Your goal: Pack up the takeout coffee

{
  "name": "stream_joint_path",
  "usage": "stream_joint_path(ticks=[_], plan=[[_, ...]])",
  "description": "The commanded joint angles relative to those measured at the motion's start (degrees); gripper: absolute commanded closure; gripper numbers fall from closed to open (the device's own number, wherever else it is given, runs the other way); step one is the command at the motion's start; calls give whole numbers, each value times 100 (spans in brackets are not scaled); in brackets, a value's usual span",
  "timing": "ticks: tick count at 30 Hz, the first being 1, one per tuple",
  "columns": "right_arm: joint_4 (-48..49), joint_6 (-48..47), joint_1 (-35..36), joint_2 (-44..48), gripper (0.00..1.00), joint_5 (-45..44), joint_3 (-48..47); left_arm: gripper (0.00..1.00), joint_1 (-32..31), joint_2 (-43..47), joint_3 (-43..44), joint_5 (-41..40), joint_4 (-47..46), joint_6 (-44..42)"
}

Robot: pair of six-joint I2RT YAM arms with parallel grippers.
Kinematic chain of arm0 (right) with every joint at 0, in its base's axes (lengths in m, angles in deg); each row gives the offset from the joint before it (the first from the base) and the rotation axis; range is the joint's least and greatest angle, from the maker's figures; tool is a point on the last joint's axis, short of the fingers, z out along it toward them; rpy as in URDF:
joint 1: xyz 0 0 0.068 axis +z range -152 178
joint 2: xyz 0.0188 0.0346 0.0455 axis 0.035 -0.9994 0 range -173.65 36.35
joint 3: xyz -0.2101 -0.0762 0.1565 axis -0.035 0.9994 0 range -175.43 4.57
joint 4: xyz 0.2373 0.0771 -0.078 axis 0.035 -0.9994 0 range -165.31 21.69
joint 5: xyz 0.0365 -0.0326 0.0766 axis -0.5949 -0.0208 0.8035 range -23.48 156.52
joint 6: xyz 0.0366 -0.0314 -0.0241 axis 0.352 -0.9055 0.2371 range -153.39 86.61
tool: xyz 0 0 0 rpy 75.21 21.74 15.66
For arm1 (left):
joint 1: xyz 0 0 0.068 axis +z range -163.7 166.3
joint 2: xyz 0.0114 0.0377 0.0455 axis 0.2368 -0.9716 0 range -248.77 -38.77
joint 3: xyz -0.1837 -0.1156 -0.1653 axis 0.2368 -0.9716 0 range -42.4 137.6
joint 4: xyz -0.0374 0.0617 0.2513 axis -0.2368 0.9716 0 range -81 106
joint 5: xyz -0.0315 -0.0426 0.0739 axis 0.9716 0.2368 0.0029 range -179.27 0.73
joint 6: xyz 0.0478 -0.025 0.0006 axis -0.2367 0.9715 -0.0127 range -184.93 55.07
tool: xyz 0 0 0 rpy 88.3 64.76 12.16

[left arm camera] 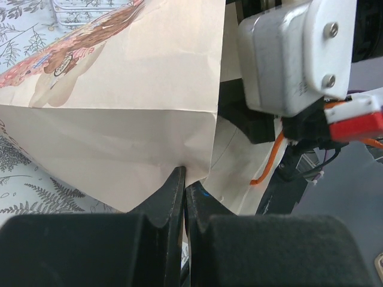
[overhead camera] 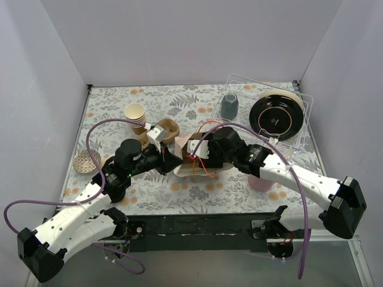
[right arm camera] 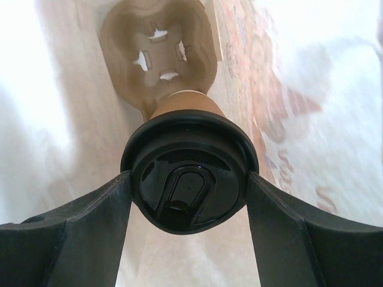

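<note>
1. The takeout coffee [right arm camera: 188, 191], a kraft-brown cup under a round black lid, hangs inside the paper bag [right arm camera: 335, 119]. The right wrist view shows it lid-on, its base aimed at a moulded cardboard cup carrier [right arm camera: 157, 36] that appears to sit deeper in the bag.
2. The right arm's fingers [right arm camera: 78, 239] stand wide and press on the lid's rim from both sides, clamped on the cup. Gripping it from the top seems meant to send it base-first toward a carrier pocket without tipping.
3. The left arm's fingers [left arm camera: 164, 203] are pressed together on a folded corner of the bag's paper, pinching it. The hold probably keeps the mouth open and stops the light bag from sliding.
4. From overhead, the right arm [overhead camera: 281, 170] stretches from its base at the right toward mid-table, its wrist angled into the bag. The left arm [overhead camera: 90, 203] curves in from the left base, its wrist high at the bag's left side, so the two meet at the bag.
5. Further back on the fern-print table [overhead camera: 179, 101], a stack of lidless paper cups [overhead camera: 136, 116], a grey mug [overhead camera: 230, 106] and a black plate [overhead camera: 276, 116] in a clear rack stand well apart from the bag.
</note>
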Motion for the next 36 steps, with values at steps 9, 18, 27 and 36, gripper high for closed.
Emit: stream_joint_path(ticks=[9,18,27,36], plan=[[-909,-879,-329,178,66,1853,-158,100,-11,187,-68,462,12,-218],[-541,-1169,40,-111,67,784,105,100,-11,144,-94,559,-67,-140],[109,-950,330,-543,68,-614,123,100,-11,205,-86,559,-41,-43],[163,-721,330,-385,68,-687,106,100,-11,267,-77,410,108,-16]])
